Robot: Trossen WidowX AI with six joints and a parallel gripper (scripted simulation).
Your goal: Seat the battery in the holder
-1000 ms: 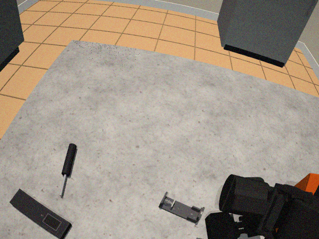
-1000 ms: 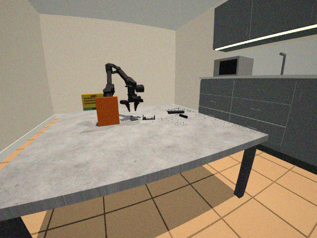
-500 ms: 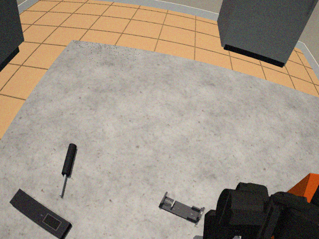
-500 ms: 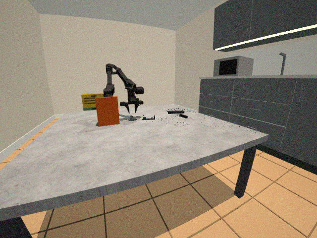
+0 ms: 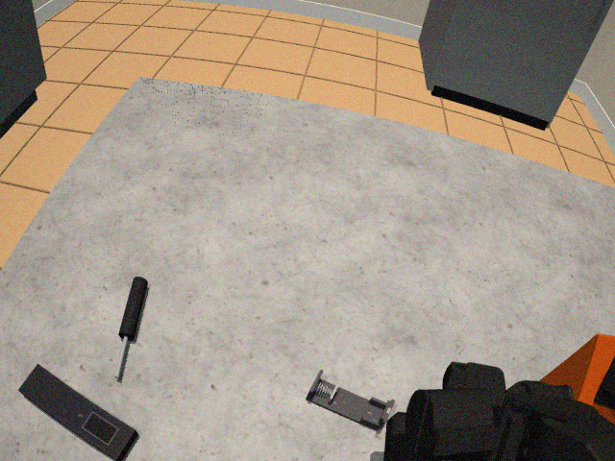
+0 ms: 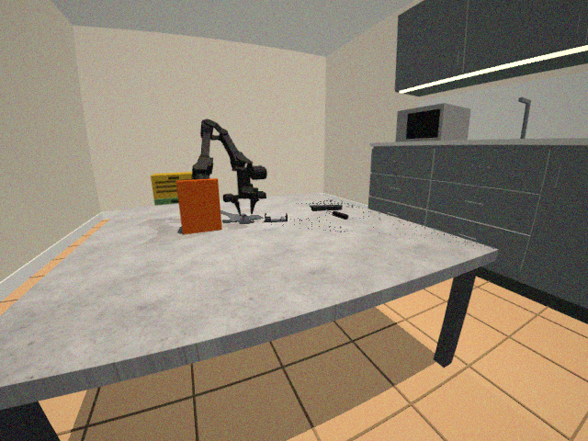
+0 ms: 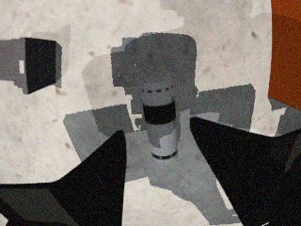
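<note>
Hovering pincer [image 7: 165, 179] released, dark wedge fingers flanking banded cylindrical battery [image 7: 161, 127] on mottled grey table [image 5: 298, 223]

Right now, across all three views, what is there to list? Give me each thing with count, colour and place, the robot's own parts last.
Battery: one, grey with black band, lying on the table between the open fingers, not gripped.
Holder: one, dark grey, spring at its left end in the top view, empty.
Screwdriver: one, black handle, left side of the top view.
Remote-like slab: one, black, lower left corner.
Box: one, orange, upright beside the arm.
Table: one, mottled grey.
Gripper: one, black, open.
</note>
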